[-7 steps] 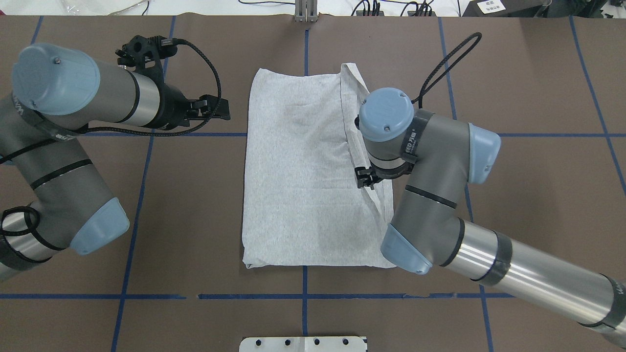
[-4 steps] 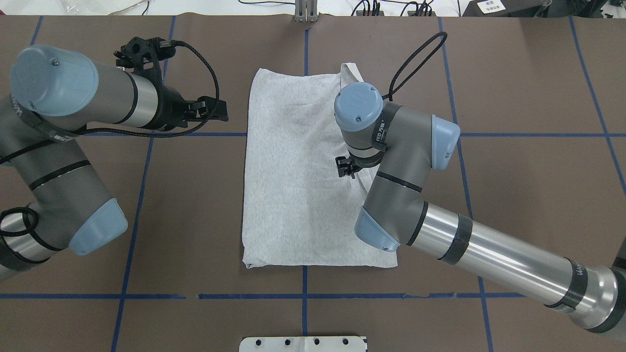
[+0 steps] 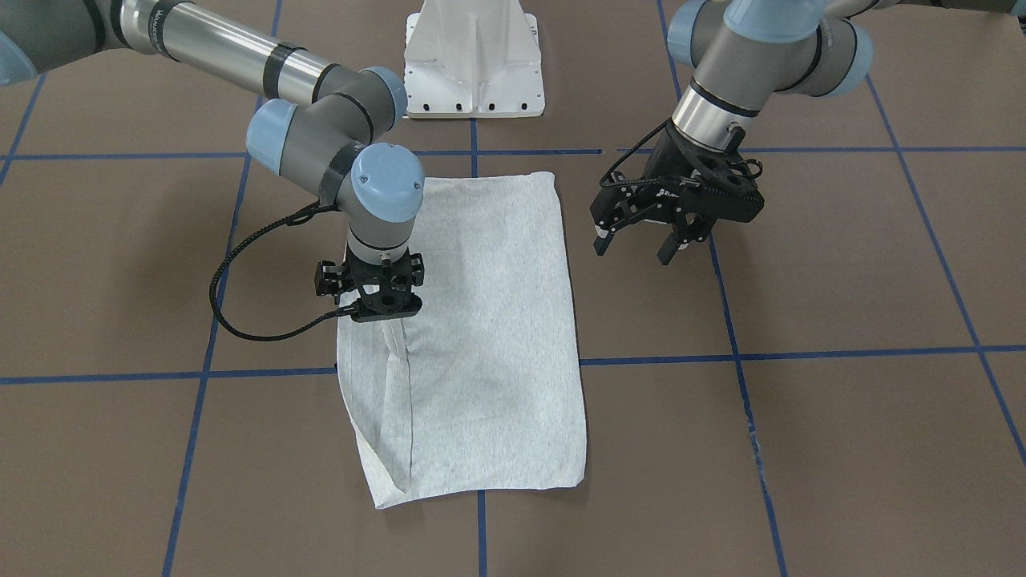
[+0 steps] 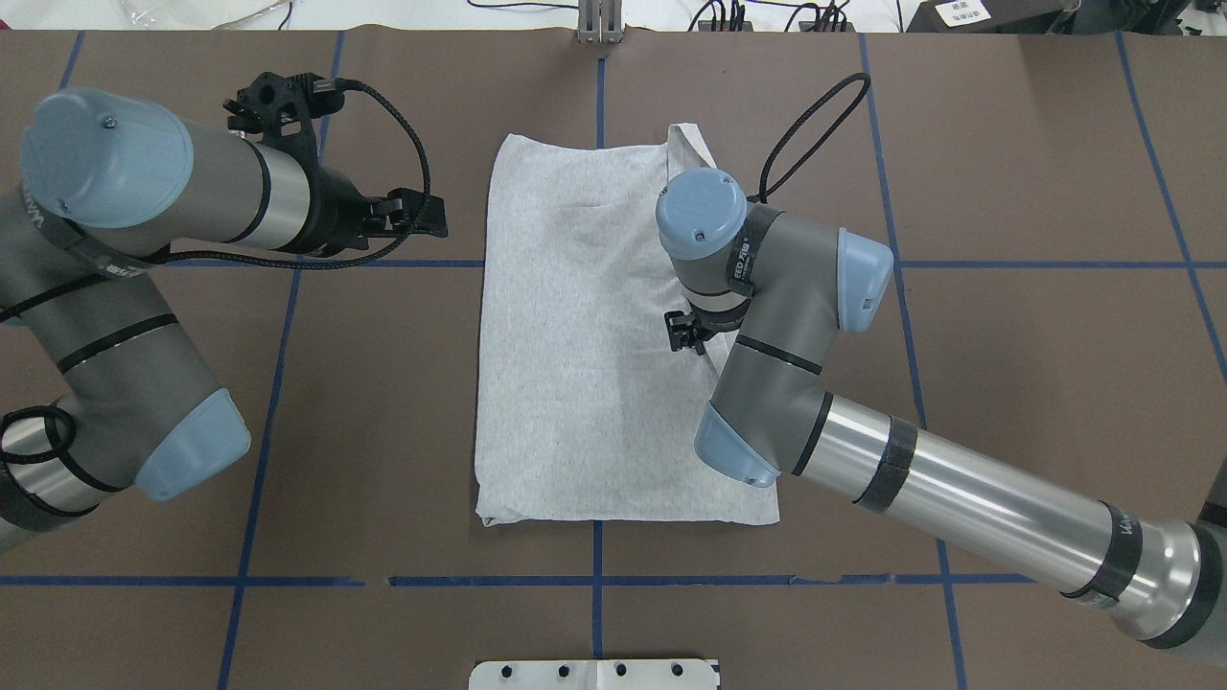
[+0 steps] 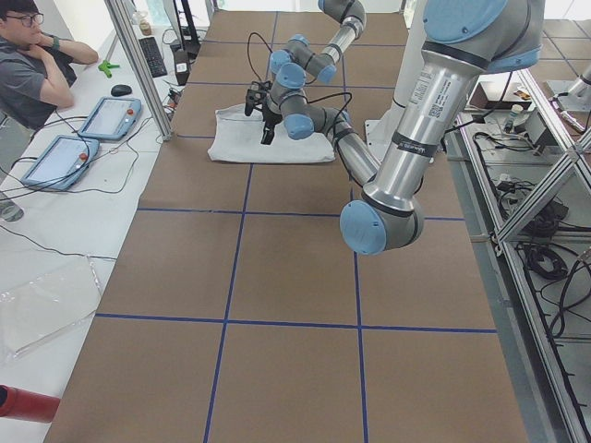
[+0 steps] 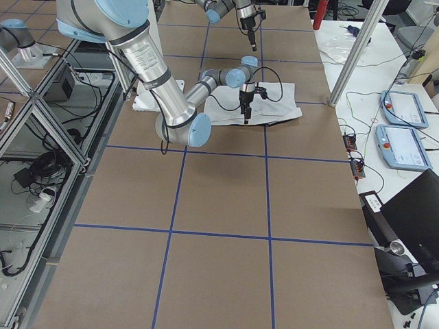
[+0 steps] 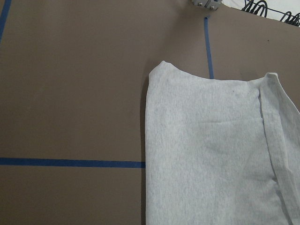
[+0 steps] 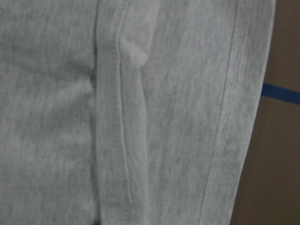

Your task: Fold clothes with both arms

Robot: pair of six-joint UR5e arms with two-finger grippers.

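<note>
While the left gripper (image 3: 633, 252) hangs with fingers spread, off the cloth and beside the far part of the T-shirt (image 4: 575, 383) on its left, the right gripper (image 3: 383, 312) has shifted inward from the shirt's right edge toward its middle over the last second; most of that travel came early, very little since; shirt lies flat mid-table (image 4: 1054, 383), already narrowed to a long rectangle, print and collar not showing; a hemmed flap (image 3: 398, 401) runs along the right side, ridged up toward the right gripper; jaws hidden under the tool body, so cannot tell whether they pinch the hem or only press on it; judgement: right-side fold is being drawn or smoothed over the body; lengthwise fold not yet begun, left arm idle.
</note>
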